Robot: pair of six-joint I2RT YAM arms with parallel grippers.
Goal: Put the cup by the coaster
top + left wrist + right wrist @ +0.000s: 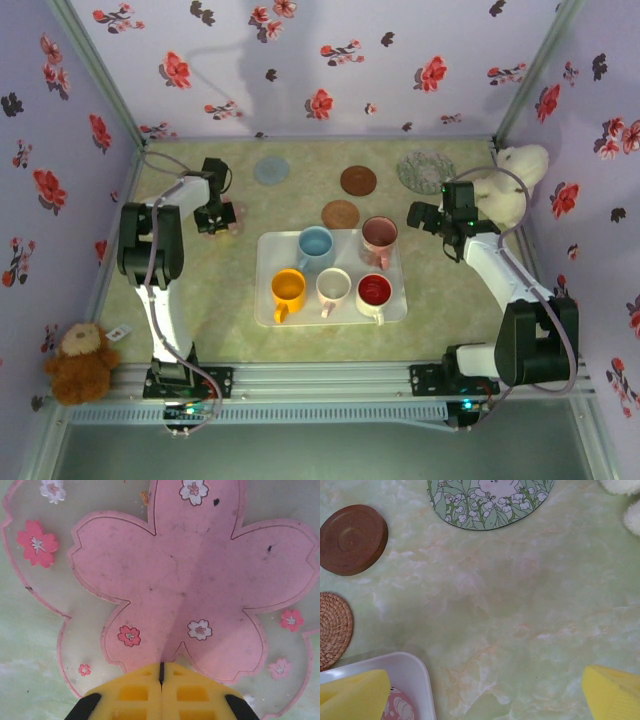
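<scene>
Several cups stand on a white tray [265, 305]: blue [316, 243], dusty pink [379, 237], orange [288, 290], white [333, 288] and red [374, 292]. My left gripper [213, 222] is shut with nothing in it, its yellow fingertips [161, 667] pressed together just above a pink flower-shaped coaster [190, 580] at the table's left. My right gripper [420, 215] hangs open over bare table [485, 695] beside the tray's far right corner [410, 675]. The dusty pink cup's rim [397, 705] peeks in by its left finger.
Other coasters lie at the back: a blue-grey one [271, 169], a brown disc [358, 180] [352, 539], a woven one [340, 213] [332, 630] and a green floral one [425, 170] [490, 500]. A white plush [510, 180] sits at far right and a brown teddy [80, 362] at near left.
</scene>
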